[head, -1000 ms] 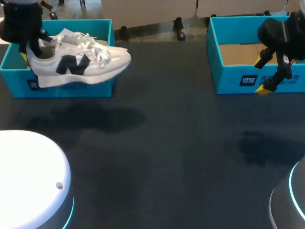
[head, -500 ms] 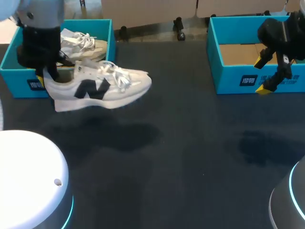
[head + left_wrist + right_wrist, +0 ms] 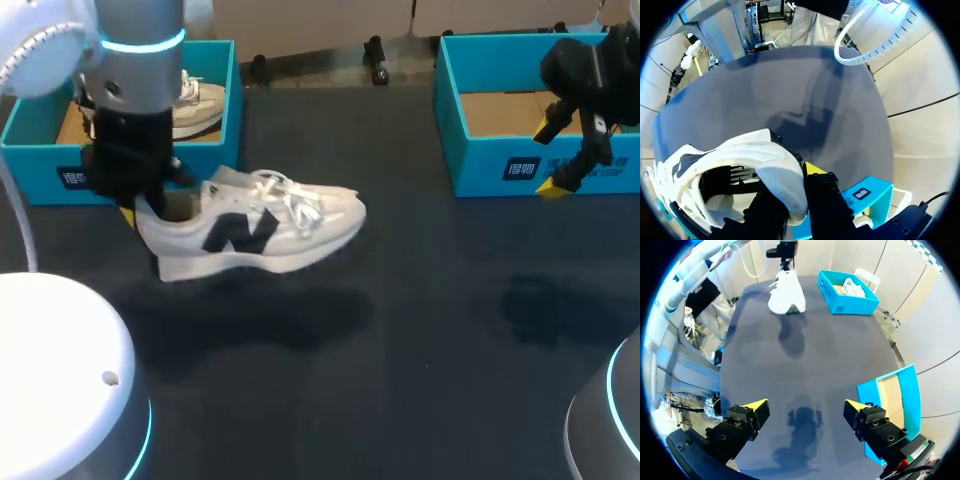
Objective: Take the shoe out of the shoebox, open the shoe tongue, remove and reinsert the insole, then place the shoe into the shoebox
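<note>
Your left gripper [image 3: 135, 207] is clamped on the heel of the shoe [image 3: 255, 232], which hangs sole-down just in front of the left shoebox [image 3: 40, 165]; lower it level onto the table [image 3: 420, 300] near the middle, so the toe doesn't strike first. Your right gripper [image 3: 548, 158], fingers apart, hovers by the front wall of the right shoebox [image 3: 490, 165], and the stretch between the boxes looks roomy enough, well off either wall

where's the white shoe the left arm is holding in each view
Head view: shoe held above the table, in front of the left shoebox.
Left wrist view: heel clamped in the left gripper, shoebox beside it.
Right wrist view: far across the table, next to that shoebox.
Landmark: the left shoebox.
</note>
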Robot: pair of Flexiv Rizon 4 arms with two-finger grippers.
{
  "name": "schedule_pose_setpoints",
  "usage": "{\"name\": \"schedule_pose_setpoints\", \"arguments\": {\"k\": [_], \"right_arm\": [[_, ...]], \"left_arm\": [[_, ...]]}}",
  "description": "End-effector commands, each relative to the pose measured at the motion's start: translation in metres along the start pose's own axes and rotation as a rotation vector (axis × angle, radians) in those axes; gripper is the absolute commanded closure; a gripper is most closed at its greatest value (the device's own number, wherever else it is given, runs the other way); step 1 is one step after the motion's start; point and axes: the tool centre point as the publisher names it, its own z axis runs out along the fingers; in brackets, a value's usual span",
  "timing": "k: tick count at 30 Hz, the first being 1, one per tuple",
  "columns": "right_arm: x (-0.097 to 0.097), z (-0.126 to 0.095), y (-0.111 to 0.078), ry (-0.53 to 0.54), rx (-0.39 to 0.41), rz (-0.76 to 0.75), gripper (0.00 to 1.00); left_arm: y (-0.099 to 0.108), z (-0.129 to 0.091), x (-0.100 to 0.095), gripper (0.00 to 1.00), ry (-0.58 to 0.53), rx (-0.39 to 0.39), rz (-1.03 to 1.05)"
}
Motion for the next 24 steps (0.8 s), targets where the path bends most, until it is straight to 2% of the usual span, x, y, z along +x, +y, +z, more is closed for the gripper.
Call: {"name": "schedule_pose_setpoints", "arguments": {"k": [1,9,24], "right_arm": [[-0.001,0.001,0.001,0.002,0.003,0.001,0.0],[-0.001,0.001,0.001,0.002,0.003,0.001,0.0],[-0.001,0.001,0.001,0.002,0.003,0.001,0.0]], "left_arm": [[-0.008,0.003,-0.018,1.0,0.008,-0.004,-0.001],[-0.025,0.01,-0.051,1.0,-0.011,0.023,0.036],[-0.025,0.01,-0.051,1.0,-0.011,0.023,0.036]]}}
